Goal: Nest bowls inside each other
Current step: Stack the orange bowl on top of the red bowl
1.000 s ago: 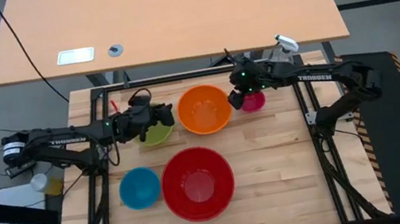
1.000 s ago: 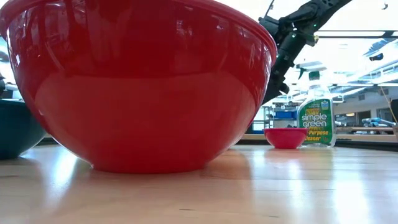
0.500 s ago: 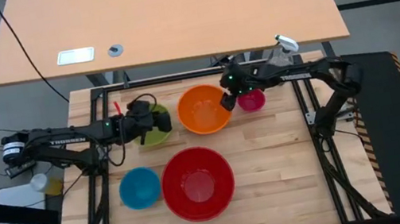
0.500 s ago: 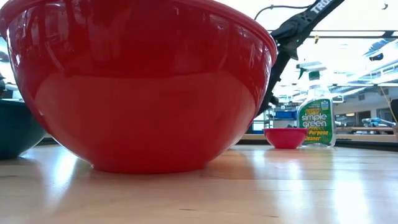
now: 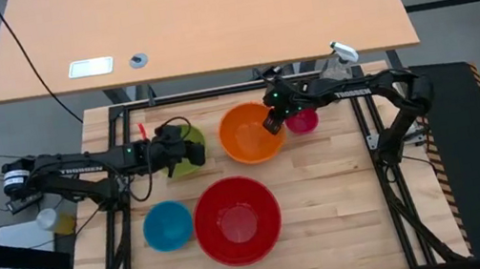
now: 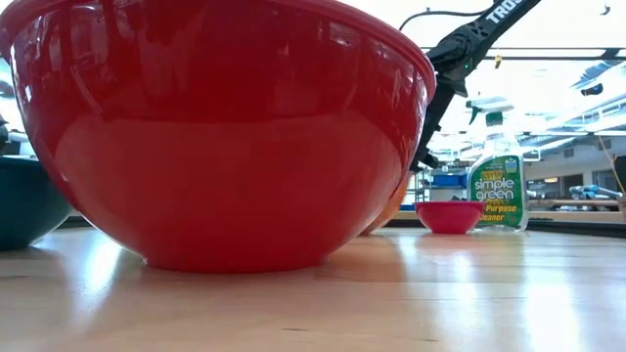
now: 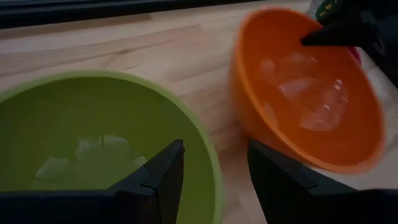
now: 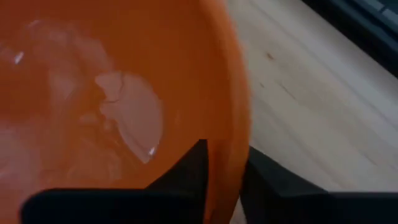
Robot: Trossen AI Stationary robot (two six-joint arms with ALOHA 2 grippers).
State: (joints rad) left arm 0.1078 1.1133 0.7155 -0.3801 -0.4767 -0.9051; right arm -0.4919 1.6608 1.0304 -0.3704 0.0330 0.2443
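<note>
The orange bowl (image 5: 250,135) stands at the far middle of the table, with my right gripper (image 5: 270,122) shut on its right rim. The small pink bowl (image 5: 304,122) sits just right of it. My left gripper (image 7: 214,146) is open over the green bowl (image 5: 189,152). One of its fingers is inside the green rim (image 7: 208,158) and one outside, neither touching. The blue bowl (image 5: 167,225) and the big red bowl (image 5: 237,219) rest on their bases near the front. My right gripper pinches the orange bowl's rim (image 8: 229,134) on the side toward the pink bowl. One finger (image 8: 189,171) is inside the bowl and one outside. The fingers slant down from the table's right. Whether the bowl's base is off the table, I cannot tell.
A clear spray bottle (image 5: 336,59) stands at the far right corner behind the pink bowl. The red bowl (image 6: 215,127) fills most of the low view. Bare wood lies to the right of the red bowl.
My right gripper has come down and leftward from above the pink bowl onto the orange bowl's right rim and has shut on it. The orange bowl has shifted slightly toward the right. My left gripper has tipped downward over the green bowl.
</note>
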